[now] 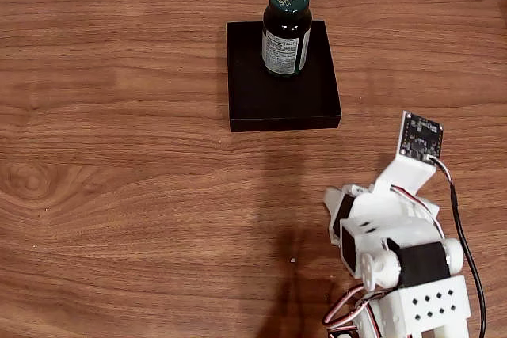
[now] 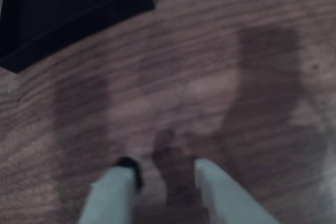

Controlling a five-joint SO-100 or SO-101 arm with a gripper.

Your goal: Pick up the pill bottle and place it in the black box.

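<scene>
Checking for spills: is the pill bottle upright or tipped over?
Upright. In the fixed view the pill bottle stands in the black box near its far edge, green cap on top, label facing the camera.

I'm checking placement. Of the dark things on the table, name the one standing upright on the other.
The pill bottle, with its green cap and white label, stands upright on the far part of the black box, which lies flat and low on the wooden table.
</scene>
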